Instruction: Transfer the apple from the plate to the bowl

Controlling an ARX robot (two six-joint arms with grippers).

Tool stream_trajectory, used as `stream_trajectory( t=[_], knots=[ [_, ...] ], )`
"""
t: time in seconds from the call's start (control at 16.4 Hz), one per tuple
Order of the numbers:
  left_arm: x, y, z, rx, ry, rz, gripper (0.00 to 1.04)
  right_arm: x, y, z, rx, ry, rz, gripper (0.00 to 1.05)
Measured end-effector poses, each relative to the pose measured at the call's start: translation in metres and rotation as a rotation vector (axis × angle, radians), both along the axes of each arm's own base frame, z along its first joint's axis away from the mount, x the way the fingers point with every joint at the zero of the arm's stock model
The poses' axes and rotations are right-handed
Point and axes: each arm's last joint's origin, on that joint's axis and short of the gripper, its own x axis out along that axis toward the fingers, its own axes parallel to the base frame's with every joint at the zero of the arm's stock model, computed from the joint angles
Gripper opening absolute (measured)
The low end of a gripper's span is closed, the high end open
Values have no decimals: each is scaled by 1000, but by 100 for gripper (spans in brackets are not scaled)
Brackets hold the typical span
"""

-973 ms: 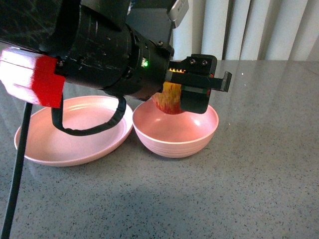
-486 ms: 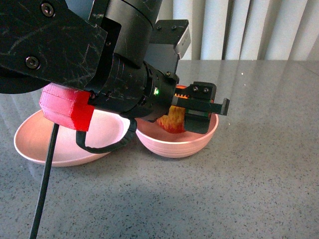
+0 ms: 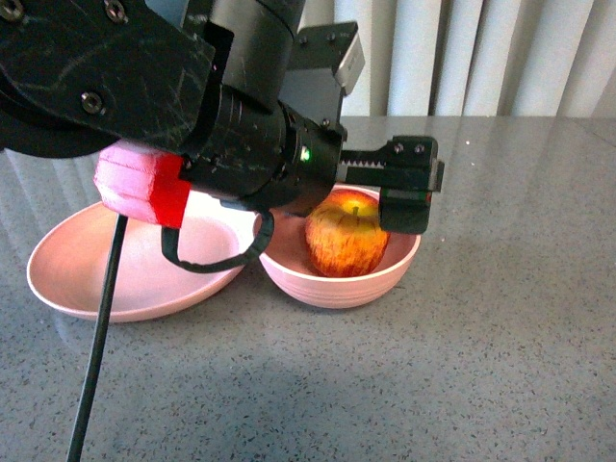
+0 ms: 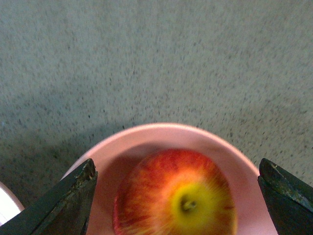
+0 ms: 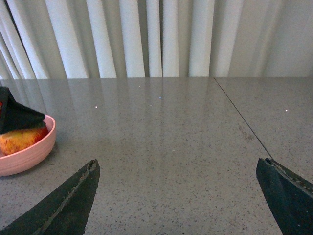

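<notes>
Released since 0.5 s ago, glossy red-yellow apple [image 3: 346,245] rests in deep pink bowl [image 3: 332,289] below wide-open, empty left pincer [image 4: 176,169]

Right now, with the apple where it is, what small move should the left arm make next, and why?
Probably lift the left gripper straight up: the apple sits in the bowl, with the jaws open and clear of it.
</notes>
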Motion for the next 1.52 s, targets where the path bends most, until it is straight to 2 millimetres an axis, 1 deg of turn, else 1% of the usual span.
stream_trajectory(
  t=[0.24,0.43,0.55,0.67,0.73,0.91,0.97,1.03,1.09,1.22,1.28,1.34,1.4,1.46,1.52],
  knots=[
    [-14,13,54,-125,-157,14,98,0,0,0,0,0,0,98],
    [-21,19,71,-149,-214,27,98,0,0,0,0,0,0,98],
    [-24,22,78,-156,-238,35,98,0,0,0,0,0,0,98],
    [-31,28,90,-173,-278,43,98,0,0,0,0,0,0,98],
    [-36,33,97,-183,-297,50,98,0,0,0,0,0,0,98],
    [-62,54,118,-205,-388,84,98,0,0,0,0,0,0,98],
    [-78,69,126,-201,-429,113,98,0,0,0,0,0,0,98],
    [-86,76,128,-182,-485,178,94,0,0,0,0,0,0,98],
    [-99,91,125,-137,-560,332,84,0,0,0,0,0,0,98],
    [-114,114,109,-83,-590,472,69,0,0,0,0,0,0,98],
    [-121,127,96,-54,-585,502,60,0,0,0,0,0,0,98],
    [-131,140,76,-30,-565,513,48,0,0,0,0,0,0,98],
    [-141,148,61,-21,-548,496,35,0,0,0,0,0,0,98],
    [-150,155,51,-24,-548,487,22,0,0,0,0,0,0,98],
    [-156,160,47,-27,-554,487,15,0,0,0,0,0,0,98]
  ],
)
